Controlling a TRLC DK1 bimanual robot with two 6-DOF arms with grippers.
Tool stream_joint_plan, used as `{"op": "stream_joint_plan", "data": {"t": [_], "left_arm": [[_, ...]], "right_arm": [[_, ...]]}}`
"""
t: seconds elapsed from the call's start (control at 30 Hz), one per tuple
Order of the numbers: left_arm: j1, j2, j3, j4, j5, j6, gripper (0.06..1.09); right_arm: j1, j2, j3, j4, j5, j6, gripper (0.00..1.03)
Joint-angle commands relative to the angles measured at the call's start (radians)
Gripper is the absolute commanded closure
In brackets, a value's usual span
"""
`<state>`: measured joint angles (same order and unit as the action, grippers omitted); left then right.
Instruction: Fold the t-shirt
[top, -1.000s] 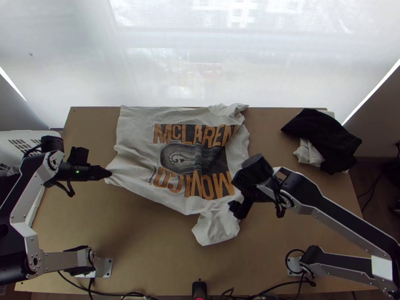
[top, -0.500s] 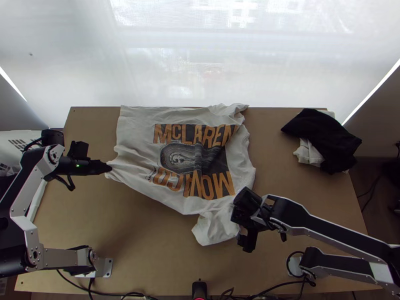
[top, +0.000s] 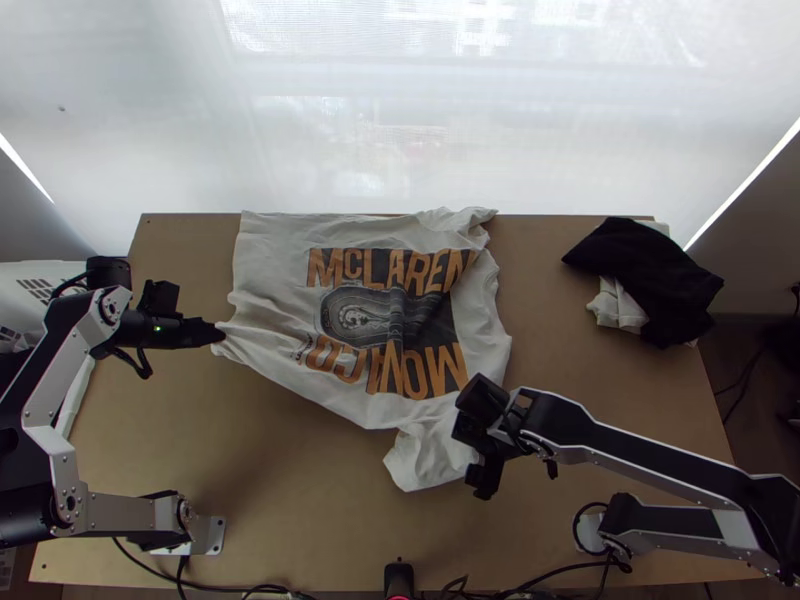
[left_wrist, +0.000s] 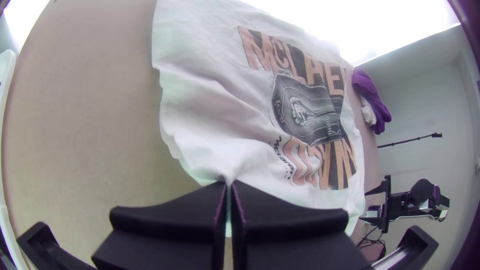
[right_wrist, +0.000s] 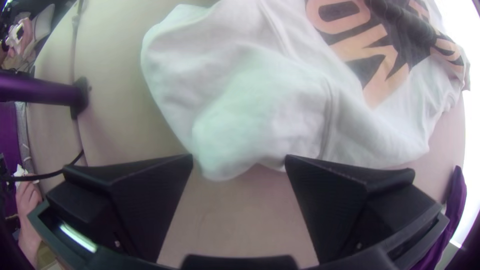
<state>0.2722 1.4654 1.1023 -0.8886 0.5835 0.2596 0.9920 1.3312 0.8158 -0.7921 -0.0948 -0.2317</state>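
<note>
The white t-shirt (top: 275, 270) lies spread but rumpled across the table, its dark and orange print facing up, with a bunched sleeve part (top: 425, 462) toward the near edge. At its left edge, my left gripper (top: 220, 335) pinches a corner; in the left wrist view, the left gripper (left_wrist: 228, 184) is shut on the shirt (left_wrist: 200, 110). Beside the bunched sleeve is my right gripper (top: 482, 480). In the right wrist view the right gripper (right_wrist: 239, 162) is open, with the sleeve cloth (right_wrist: 250, 110) just beyond its fingertips and table between its fingers.
A black cloth (top: 650, 275) lies over some white cloth (top: 618, 308) at the table's right far corner. Cables (top: 540, 578) run along the near edge by a small black device (top: 399, 580). A white basket (top: 40, 275) stands off the left side.
The right gripper has lowered and moved toward the near edge, then shifted slightly left. Cloth near the shirt's right side is now uncovered. The left gripper has barely moved.
</note>
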Motion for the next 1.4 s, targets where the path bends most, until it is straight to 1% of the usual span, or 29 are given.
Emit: {"op": "stream_joint_plan", "data": {"t": [0.0, 0.07, 0.17, 0.2, 0.23, 0.33, 0.47, 0.57, 0.63, 0.8, 0.93, 1.03, 1.27, 1.33, 1.37], "left_arm": [[0.007, -0.002, -0.004, -0.001, -0.002, -0.002, 1.05], [0.007, -0.002, -0.004, -0.001, -0.002, -0.002, 1.05], [0.012, -0.005, -0.002, -0.003, -0.002, 0.001, 1.05], [0.012, -0.008, -0.001, -0.004, -0.002, 0.001, 1.05], [0.013, -0.013, 0.001, -0.006, -0.002, 0.001, 1.05], [0.022, -0.028, 0.011, -0.026, -0.002, 0.006, 1.05], [0.042, -0.045, 0.042, -0.099, -0.004, 0.020, 1.05], [0.053, -0.065, 0.054, -0.177, -0.004, 0.049, 1.05], [0.058, -0.080, 0.054, -0.234, -0.004, 0.079, 1.05], [0.084, -0.120, 0.045, -0.352, -0.005, 0.165, 1.05], [0.127, -0.126, 0.041, -0.440, -0.011, 0.247, 1.05], [0.148, -0.120, 0.031, -0.510, -0.036, 0.306, 1.05], [0.156, -0.140, -0.009, -0.527, -0.105, 0.343, 1.05], [0.154, -0.145, -0.013, -0.533, -0.122, 0.359, 1.05], [0.154, -0.148, -0.018, -0.536, -0.145, 0.371, 1.05]], "right_arm": [[-0.001, 0.099, 0.029, 0.090, 0.001, 0.023, 0.46], [-0.003, 0.122, 0.034, 0.103, 0.001, 0.029, 0.62], [-0.019, 0.118, 0.045, 0.106, 0.001, 0.034, 0.91], [-0.033, 0.109, 0.049, 0.099, 0.001, 0.035, 0.97], [-0.049, 0.102, 0.056, 0.085, 0.001, 0.034, 1.00], [-0.112, 0.065, 0.092, 0.017, 0.001, 0.032, 1.00], [-0.197, 0.000, 0.152, -0.055, 0.001, 0.020, 1.00], [-0.228, -0.053, 0.171, -0.070, 0.001, 0.012, 1.00], [-0.239, -0.081, 0.186, -0.110, 0.001, 0.011, 1.00], [-0.237, -0.152, 0.195, -0.208, 0.001, 0.009, 1.00], [-0.210, -0.201, 0.195, -0.335, 0.001, 0.008, 1.00], [-0.182, -0.231, 0.186, -0.434, 0.000, -0.001, 1.00], [-0.122, -0.294, 0.149, -0.602, -0.019, -0.011, 1.00], [-0.110, -0.302, 0.146, -0.636, -0.028, -0.015, 1.00], [-0.102, -0.303, 0.143, -0.642, -0.029, -0.015, 1.00]]}}
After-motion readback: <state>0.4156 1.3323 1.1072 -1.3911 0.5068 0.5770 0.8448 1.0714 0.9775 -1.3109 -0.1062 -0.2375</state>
